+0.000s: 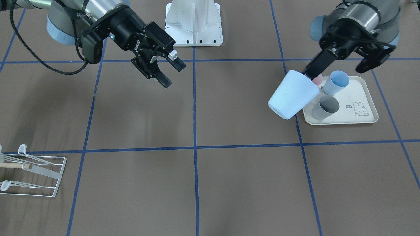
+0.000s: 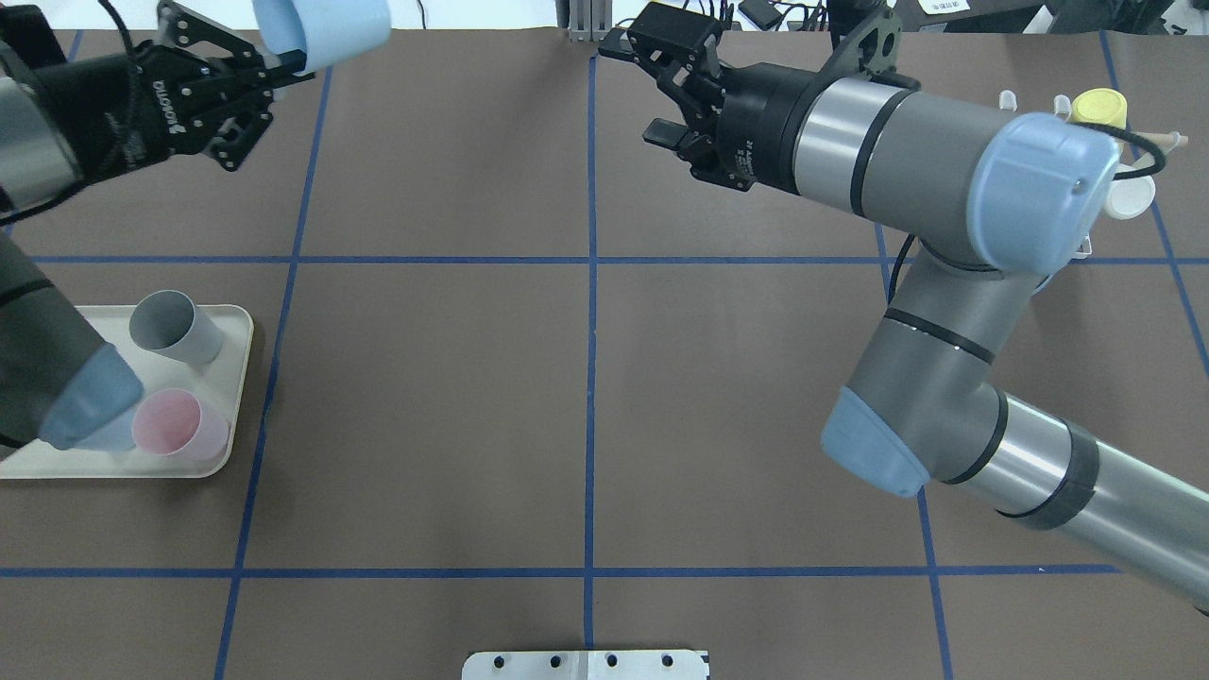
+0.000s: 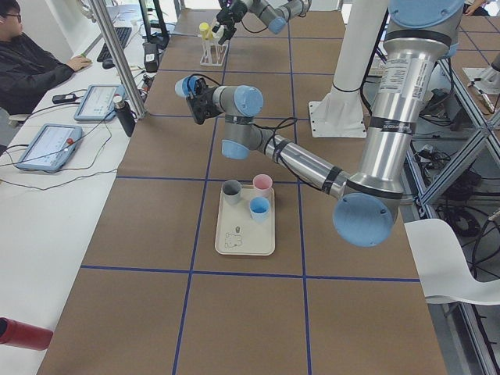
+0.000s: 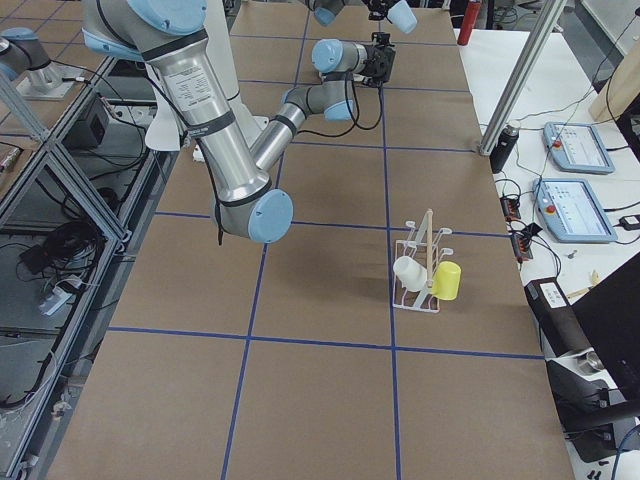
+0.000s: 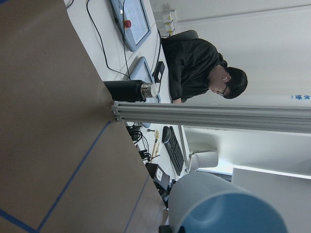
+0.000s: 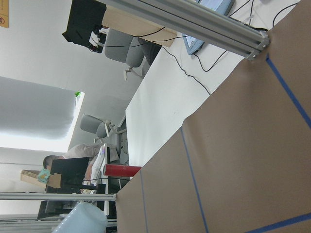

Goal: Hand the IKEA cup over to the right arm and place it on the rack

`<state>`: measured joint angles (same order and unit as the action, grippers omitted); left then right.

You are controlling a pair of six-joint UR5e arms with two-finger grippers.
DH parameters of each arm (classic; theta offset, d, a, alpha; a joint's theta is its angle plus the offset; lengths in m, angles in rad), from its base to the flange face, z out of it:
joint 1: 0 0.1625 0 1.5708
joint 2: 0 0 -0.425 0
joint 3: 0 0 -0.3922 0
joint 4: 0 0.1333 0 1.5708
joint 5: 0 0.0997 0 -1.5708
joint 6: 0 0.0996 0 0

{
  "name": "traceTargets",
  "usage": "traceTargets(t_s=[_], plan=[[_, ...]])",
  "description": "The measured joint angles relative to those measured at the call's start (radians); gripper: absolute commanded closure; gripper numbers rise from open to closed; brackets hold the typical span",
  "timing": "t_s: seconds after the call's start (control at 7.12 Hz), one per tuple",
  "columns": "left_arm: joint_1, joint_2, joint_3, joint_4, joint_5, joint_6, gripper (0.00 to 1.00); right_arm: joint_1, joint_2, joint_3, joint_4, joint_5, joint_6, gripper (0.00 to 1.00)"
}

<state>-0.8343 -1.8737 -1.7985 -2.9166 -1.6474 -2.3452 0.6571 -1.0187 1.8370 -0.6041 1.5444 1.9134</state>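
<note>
The pale-blue IKEA cup [image 1: 292, 98] hangs tilted in the air above the tabletop [image 1: 229, 180]. The left claw [image 2: 283, 68] pinches it at the rim, and its closed base points away from that claw. The right arm [image 2: 907, 161], grey with pale-blue joint caps, reaches over the tabletop's middle. Its black right claw [image 1: 172, 74] is spread wide and well apart from the cup. The white wire rack [image 4: 420, 275] stands near the tabletop's edge on the robot's right, with a light wooden dowel [image 4: 428, 245] through it.

The tray [image 1: 357, 91] lies in the table's [image 1: 246, 183] left half, midway between the long edges, with three cups [image 1: 325, 107] on it. A lifted cup [image 2: 321, 28] hangs near the operators' edge. The rack [image 1: 46, 173] stands by that edge near the right end, bearing two cups [image 4: 410, 272].
</note>
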Motion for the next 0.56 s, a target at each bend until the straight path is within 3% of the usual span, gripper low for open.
traceTargets(t_s=[0.28, 0.56], plan=[[0.132, -0.086, 0.05, -0.086, 0.179, -0.106, 1.0, -0.04, 0.015, -0.034, 0.091, -0.06, 0.035, 0.0], [0.202, -0.139, 0.09, -0.172, 0.275, -0.179, 1.0, -0.046, 0.021, -0.04, 0.113, -0.068, 0.052, 0.0]])
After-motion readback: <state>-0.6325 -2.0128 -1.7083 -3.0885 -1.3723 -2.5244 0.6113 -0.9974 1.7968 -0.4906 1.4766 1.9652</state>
